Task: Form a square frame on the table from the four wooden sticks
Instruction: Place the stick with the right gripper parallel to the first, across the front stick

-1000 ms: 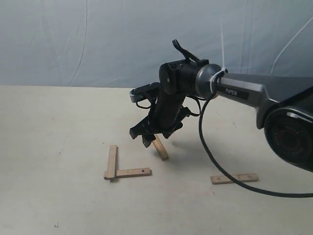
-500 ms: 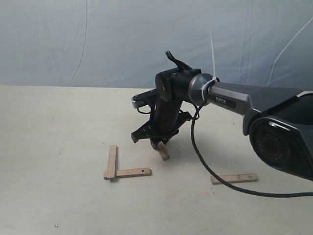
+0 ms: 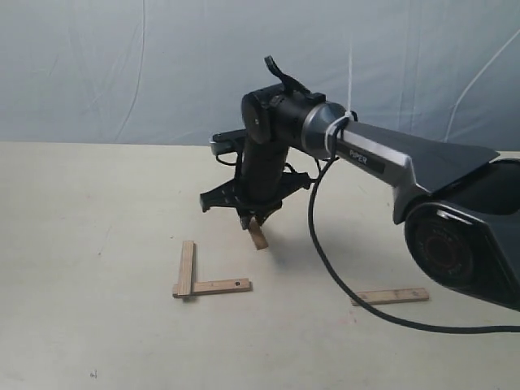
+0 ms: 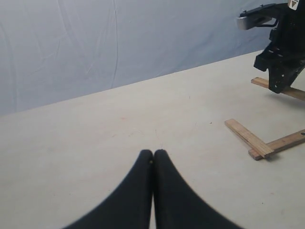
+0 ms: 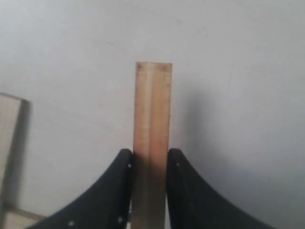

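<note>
Pale table (image 3: 97,341) below, and the held stick (image 3: 258,235) sat pinched, tilted, in the right gripper (image 3: 253,221), just behind the L-shaped pair (image 3: 195,283). Off right, well apart, lay the fourth stick (image 3: 390,296). The left gripper (image 4: 153,157) hung pressed together, empty.

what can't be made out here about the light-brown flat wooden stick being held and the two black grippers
- Exterior view: the black right gripper covers the top of the light-brown wooden stick it holds. Whether the stick's lower tip touches the pale beige table is unclear.
- Right wrist view: that stick's gripped end is cut off by the frame edge.
- Exterior view: the black left gripper is out of frame; only the left wrist view shows it.
</note>
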`<act>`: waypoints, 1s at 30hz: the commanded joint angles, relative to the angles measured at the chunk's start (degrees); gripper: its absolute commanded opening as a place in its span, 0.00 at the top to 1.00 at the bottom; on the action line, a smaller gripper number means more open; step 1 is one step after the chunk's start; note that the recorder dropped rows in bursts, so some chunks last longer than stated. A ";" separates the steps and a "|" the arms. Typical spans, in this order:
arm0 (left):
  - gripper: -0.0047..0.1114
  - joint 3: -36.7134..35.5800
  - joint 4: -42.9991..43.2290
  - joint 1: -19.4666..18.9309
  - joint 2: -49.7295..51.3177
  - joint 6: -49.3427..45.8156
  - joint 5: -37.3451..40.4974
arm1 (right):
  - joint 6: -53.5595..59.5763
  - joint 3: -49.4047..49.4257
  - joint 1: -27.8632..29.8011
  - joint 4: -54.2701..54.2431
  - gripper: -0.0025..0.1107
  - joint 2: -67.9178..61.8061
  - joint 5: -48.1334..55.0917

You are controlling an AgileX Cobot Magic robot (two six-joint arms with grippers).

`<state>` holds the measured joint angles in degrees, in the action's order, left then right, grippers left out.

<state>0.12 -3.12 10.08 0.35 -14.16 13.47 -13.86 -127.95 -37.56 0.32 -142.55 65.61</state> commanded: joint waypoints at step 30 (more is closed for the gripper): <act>0.96 -0.12 -0.56 -0.25 -0.35 0.06 0.20 | -22.96 2.08 -8.22 9.76 0.98 -3.32 3.06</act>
<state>0.12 -3.12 10.05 0.35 -14.16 13.47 -36.21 -127.34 -46.10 9.52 -145.84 69.35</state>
